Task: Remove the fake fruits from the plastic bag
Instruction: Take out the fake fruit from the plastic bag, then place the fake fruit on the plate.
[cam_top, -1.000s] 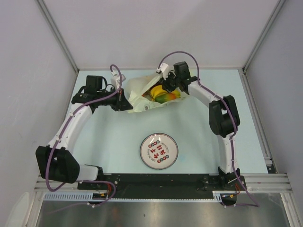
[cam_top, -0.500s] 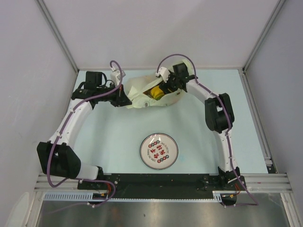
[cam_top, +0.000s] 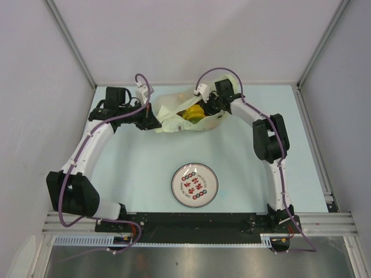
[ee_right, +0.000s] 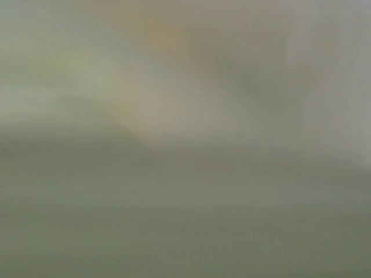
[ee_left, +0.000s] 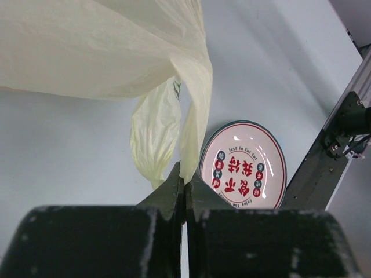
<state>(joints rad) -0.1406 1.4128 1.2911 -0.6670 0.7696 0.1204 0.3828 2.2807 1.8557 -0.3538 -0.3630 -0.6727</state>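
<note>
Two arms meet at the plastic bag (cam_top: 171, 113) in the top view. The bag lies on the bench (cam_top: 145, 168) at twelve o'clock from the plate (cam_top: 195, 185), well apart from it. The left claw (cam_top: 152, 121) grips the bag's nine o'clock edge. The right claw (cam_top: 204, 106) pokes into the mouth from two o'clock, close against the fake fruits (cam_top: 193, 112), which sit inside the bag with only a yellow one plainly showing. Whether the right claw is released or clenched I cannot tell, since plastic hides its tips. In the left wrist view the left claw is clenched on a thin, twisted strip of bag, with the plate at one o'clock beyond it. That hold looks narrow, so a hard tug from the right arm could slip or tear the film, and the mouth would sag shut. The right wrist view is only a pale blur, probably plastic against the lens. Working blind like that, the right claw may pinch film along with fruit and drag the whole bag.
</note>
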